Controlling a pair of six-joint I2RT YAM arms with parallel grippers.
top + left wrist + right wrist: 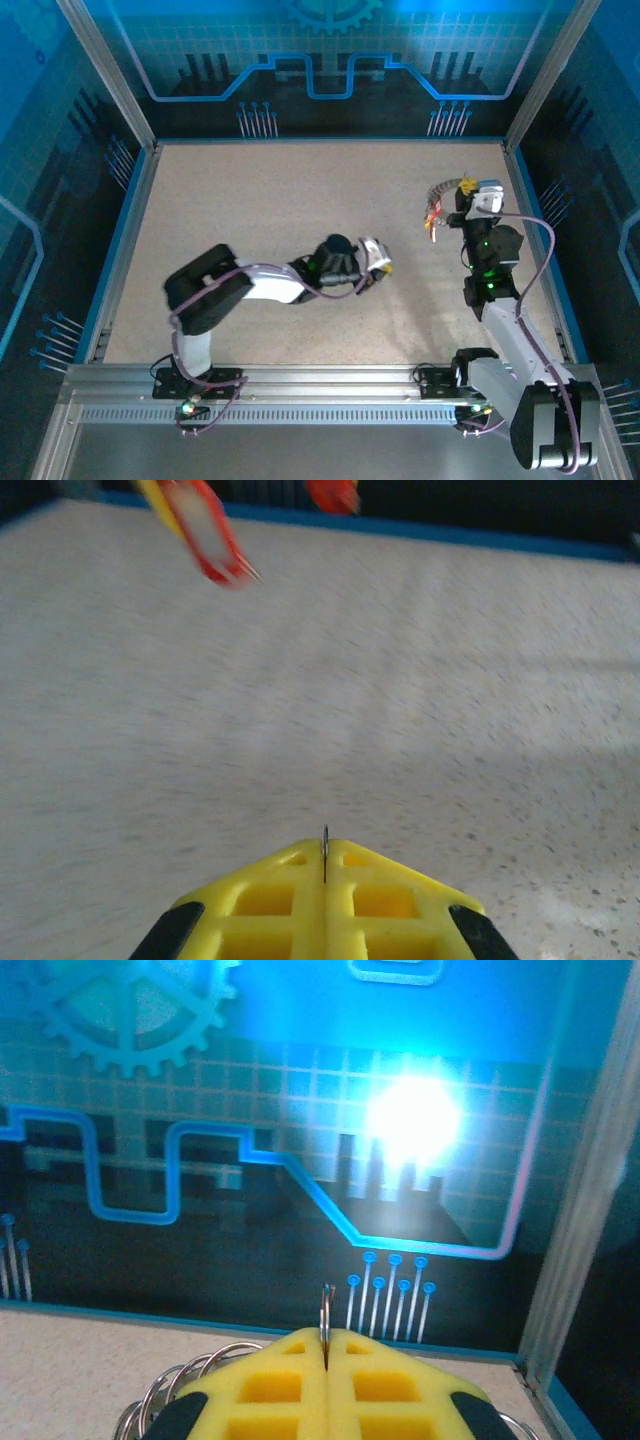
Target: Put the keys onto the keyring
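Left fingers (270,898): together, pinching thin metal sliver (324,846) at tips | Right fingers (385,1380): clamped on keyring (325,1305), its coils just left | Red tag (205,535): ahead-left of left fingers, blurred

Black-and-white left arm (262,286) folded low, elbow bent, forearm pointing right; its yellow-padded left gripper (376,257) (325,864) clamped closed. Black right arm (512,335) stretched forward, yellow-padded right gripper (462,190) (326,1340) closed.

Surface (280,200) was speckled beige, edged in blue. Back wall (330,60) was dark, printed with blue circuit lines and a gear. Aluminium posts (105,70) stood at corners. Bright glare (410,1120) on wall.
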